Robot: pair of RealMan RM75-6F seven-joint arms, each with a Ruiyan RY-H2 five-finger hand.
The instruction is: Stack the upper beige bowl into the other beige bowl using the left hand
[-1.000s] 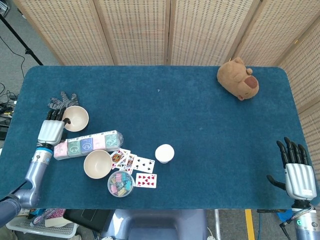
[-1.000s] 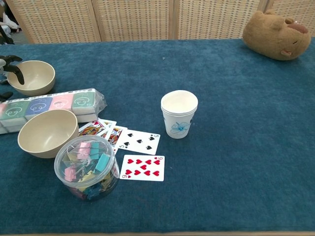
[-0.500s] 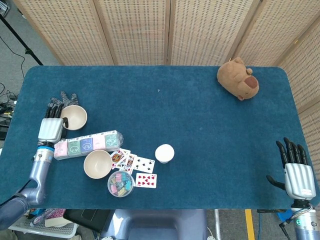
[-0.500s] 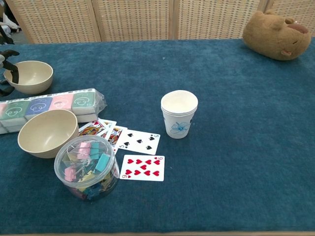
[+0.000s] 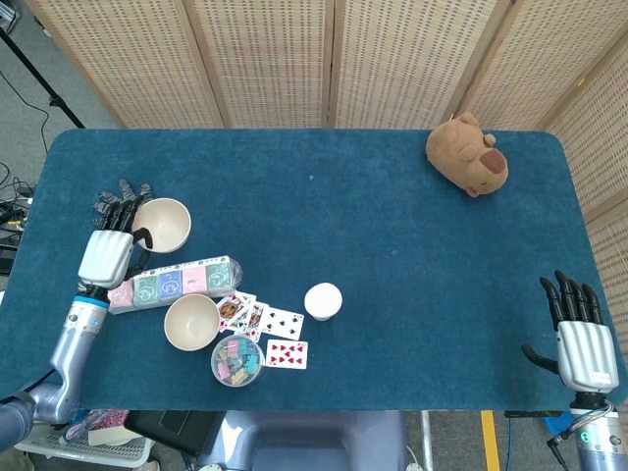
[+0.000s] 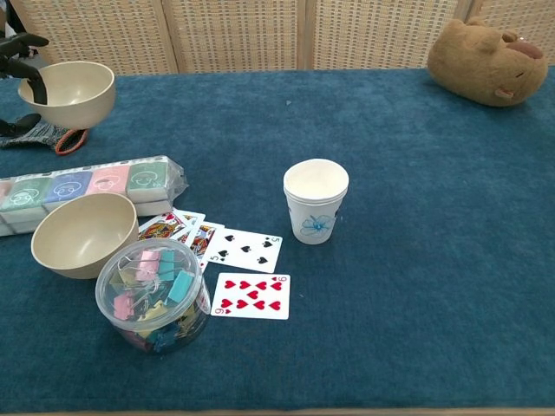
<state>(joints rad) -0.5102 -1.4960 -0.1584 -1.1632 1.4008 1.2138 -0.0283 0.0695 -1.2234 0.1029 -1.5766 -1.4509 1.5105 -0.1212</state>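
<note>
Upper bowl [image 6: 71, 91] held off the counter [image 5: 392, 226] at far left, mouth up and tipped slightly, rim roughly level; round, so no long axis. Left robot hand [image 5: 110, 250] grasps it at its left rim, a dark finger [image 6: 35, 87] hooked over the edge into the bowl; the rest of the grip is cut off in the chest view, so probably a pinch. Lower bowl [image 5: 191, 322] sits upright on the counter, mouth up, just below the row of pastel boxes [image 5: 172, 283], which lies between the two bowls. Grey glove [image 6: 30, 134] lies under the raised bowl. Clip tub [image 6: 153, 295] touches the lower bowl's near side. Right robot hand [image 5: 585, 339] released, fingers spread, at the counter's right near corner, well apart.
</note>
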